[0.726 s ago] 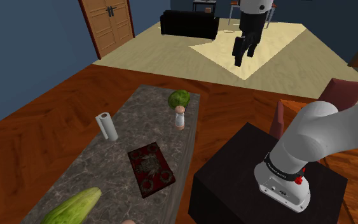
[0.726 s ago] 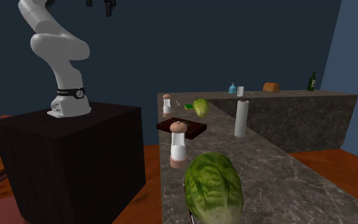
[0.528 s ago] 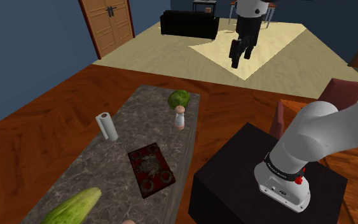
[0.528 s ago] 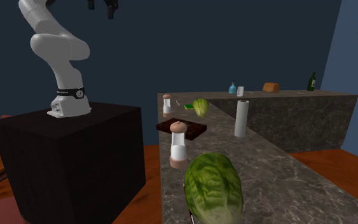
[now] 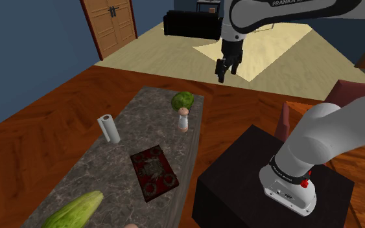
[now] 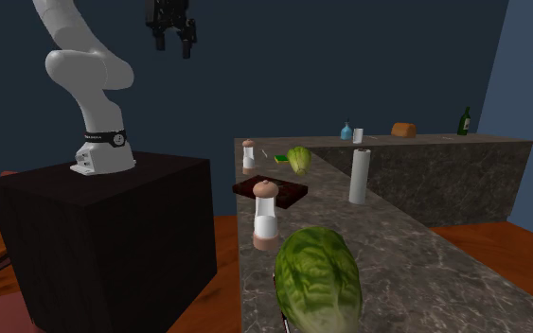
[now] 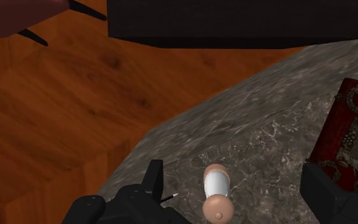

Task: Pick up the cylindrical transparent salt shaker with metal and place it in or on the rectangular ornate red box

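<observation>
— So, where does the salt shaker (image 5: 183,120) stand?

— Upright on the grey stone-patterned table (image 5: 83,170), near the edge that faces the stand (image 5: 239,178). It is just beside the lettuce (image 5: 182,100) and well apart from the red box (image 5: 153,173) further along the top. A second shaker (image 6: 248,154) stands past the box, but the wrist view looks down on the one by the lettuce, so that one is likely the target.

— And the gripper (image 5: 222,74)?

— It hangs high in the air, well above the table, with its fingers spread wide and holding nothing.

— How will the shaker handle?

— Probably light, rigid and smooth. It is a small pale cylinder under a rounded tan cap. Being narrow and tall, it should tip if a finger nudges it, and its slick wall may slide in a loose pinch.

— Where is the best hold?

— Across the straight body, below the cap, with the fingers on opposite sides and a firm, moderate squeeze.
</observation>
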`<move>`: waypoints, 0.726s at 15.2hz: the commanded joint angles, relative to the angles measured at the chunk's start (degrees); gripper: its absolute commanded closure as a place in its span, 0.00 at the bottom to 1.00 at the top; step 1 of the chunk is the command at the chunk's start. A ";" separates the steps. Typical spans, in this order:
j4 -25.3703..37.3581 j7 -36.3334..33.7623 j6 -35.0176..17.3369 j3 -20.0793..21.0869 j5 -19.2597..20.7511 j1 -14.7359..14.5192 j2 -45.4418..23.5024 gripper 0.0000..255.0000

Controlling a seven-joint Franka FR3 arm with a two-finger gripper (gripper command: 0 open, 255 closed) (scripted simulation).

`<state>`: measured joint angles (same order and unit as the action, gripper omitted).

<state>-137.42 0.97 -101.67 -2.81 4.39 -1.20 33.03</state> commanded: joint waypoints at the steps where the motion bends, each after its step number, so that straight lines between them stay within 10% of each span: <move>1: -0.62 0.16 -4.25 -0.59 -0.19 0.07 -3.51 0.00; 11: 1.56 0.54 -21.64 -1.91 -3.19 -0.60 -23.14 0.00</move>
<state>-136.47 1.10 -121.56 -4.42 1.54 -1.87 12.15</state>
